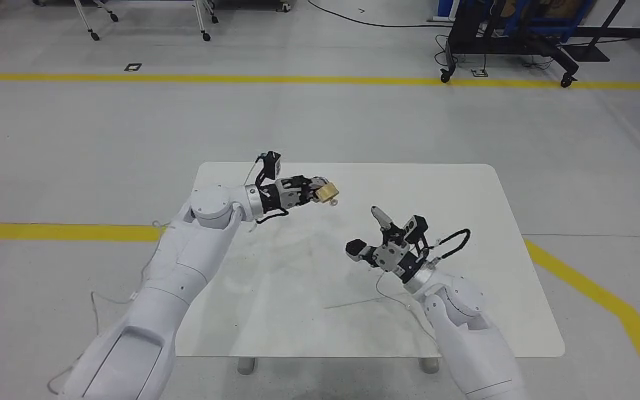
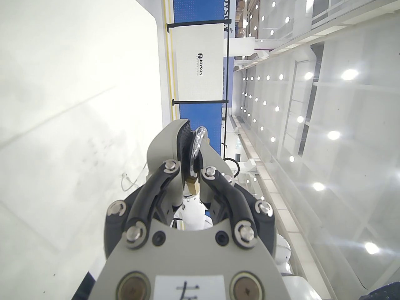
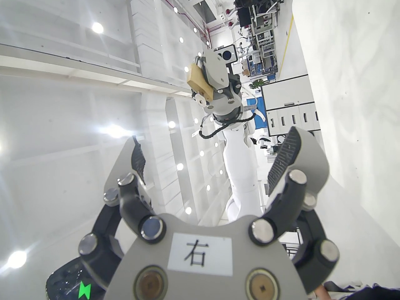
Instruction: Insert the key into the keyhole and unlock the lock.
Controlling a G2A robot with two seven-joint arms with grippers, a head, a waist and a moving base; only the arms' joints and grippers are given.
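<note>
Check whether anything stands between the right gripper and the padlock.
Nothing visible does. The open right gripper faces the brass padlock across open air above the table; the left gripper holds it.

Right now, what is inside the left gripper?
A brass padlock, clamped in the left gripper. Its shackle shows between the fingers; most of the body sticks out from them. A white piece sits at its end, so the keyhole is hidden.
</note>
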